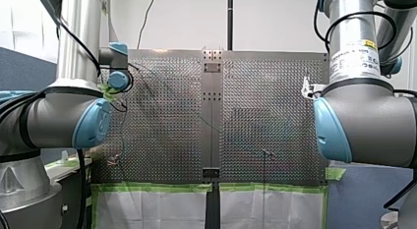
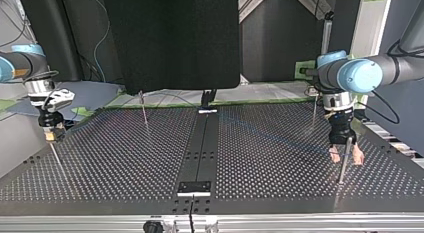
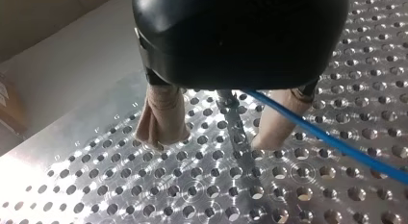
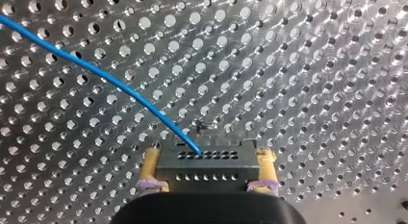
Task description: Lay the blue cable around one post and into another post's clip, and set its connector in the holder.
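In the right wrist view my right gripper is shut with its yellow pads on a dark grey connector. The blue cable leaves the connector and curves away over the perforated plate. At the top view's left the same gripper hangs well above the table. My left gripper, at the top view's right, stands open with beige pads on either side of a thin metal post. In the left wrist view the post stands between the fingers, and the cable runs past the other finger.
Two more thin posts stand near the table's far edge in the top view. A dark centre strip ends in a small black plate at the near edge. Both arms' elbows fill the front view's sides.
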Robot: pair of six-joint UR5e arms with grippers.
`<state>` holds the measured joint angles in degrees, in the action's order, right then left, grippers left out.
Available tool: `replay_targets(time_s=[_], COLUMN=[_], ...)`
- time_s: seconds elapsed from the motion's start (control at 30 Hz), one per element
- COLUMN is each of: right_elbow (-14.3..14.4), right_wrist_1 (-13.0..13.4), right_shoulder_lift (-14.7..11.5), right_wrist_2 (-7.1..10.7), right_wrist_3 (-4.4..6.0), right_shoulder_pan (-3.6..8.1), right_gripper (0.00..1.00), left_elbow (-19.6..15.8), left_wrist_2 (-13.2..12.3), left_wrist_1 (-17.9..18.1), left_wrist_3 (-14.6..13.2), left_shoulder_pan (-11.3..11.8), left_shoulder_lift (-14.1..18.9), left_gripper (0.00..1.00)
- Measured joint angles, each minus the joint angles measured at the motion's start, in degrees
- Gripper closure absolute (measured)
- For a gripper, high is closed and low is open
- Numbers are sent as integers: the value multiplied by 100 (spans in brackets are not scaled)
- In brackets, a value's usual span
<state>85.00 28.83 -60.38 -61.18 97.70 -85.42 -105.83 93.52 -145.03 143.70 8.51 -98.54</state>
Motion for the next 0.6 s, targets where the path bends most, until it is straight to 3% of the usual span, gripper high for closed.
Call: replay_targets(time_s=[0.6], right_elbow=[-5], right_wrist_1=[124], right_shoulder_lift=[10], right_wrist_2=[115], right_wrist_3=[-139], right_shoulder_pan=[4], right_gripper=[100], left_elbow=[-1], left_wrist_2=[3], left_wrist_1=[0], left_wrist_3=[0], left_shoulder_pan=[4], left_shoulder_lift=[-1], left_gripper=[0])
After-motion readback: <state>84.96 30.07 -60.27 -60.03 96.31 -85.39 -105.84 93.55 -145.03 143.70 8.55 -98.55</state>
